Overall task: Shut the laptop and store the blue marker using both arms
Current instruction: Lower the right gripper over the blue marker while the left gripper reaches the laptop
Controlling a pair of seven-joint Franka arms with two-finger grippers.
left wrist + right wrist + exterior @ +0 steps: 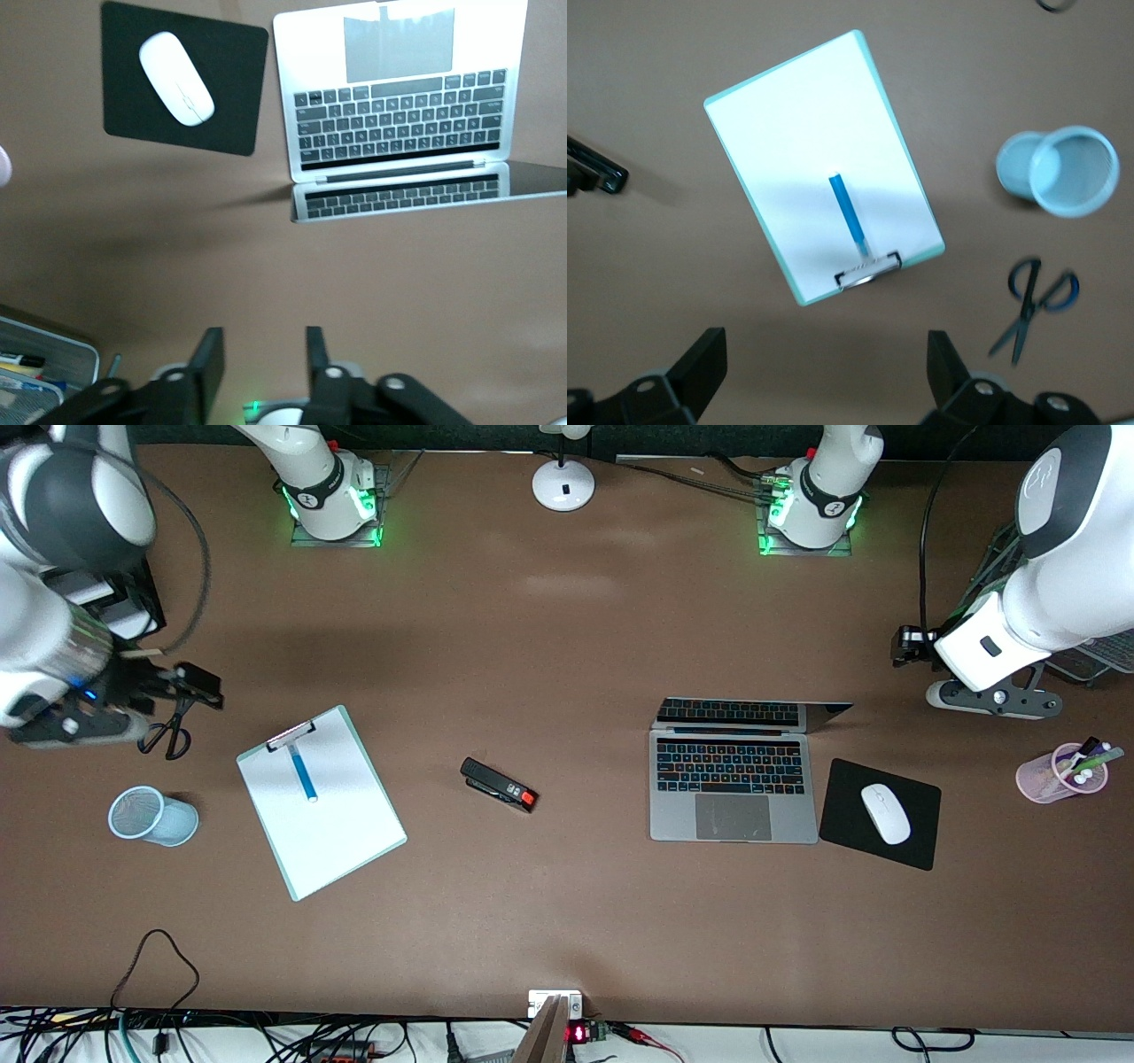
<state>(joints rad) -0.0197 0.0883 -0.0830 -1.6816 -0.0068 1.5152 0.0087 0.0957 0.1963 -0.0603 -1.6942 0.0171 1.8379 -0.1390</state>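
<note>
The laptop point(733, 793) lies open toward the left arm's end of the table, keys lit and lid point(753, 713) raised; it also shows in the left wrist view point(399, 97). The blue marker point(303, 772) lies on a white clipboard point(321, 819), just below its clip; it also shows in the right wrist view point(848, 211). My left gripper point(992, 698) is open and empty point(264, 354), up over bare table beside the laptop's lid. My right gripper point(80, 726) is open wide and empty point(824, 363), up over the table's end near the clipboard.
A light-blue mesh cup point(151, 816) and scissors point(168, 735) are by the clipboard. A black stapler point(499, 785) lies mid-table. A white mouse point(885, 813) sits on a black pad point(917, 846) beside the laptop. A pink pen cup point(1063, 772) stands near the left arm's end.
</note>
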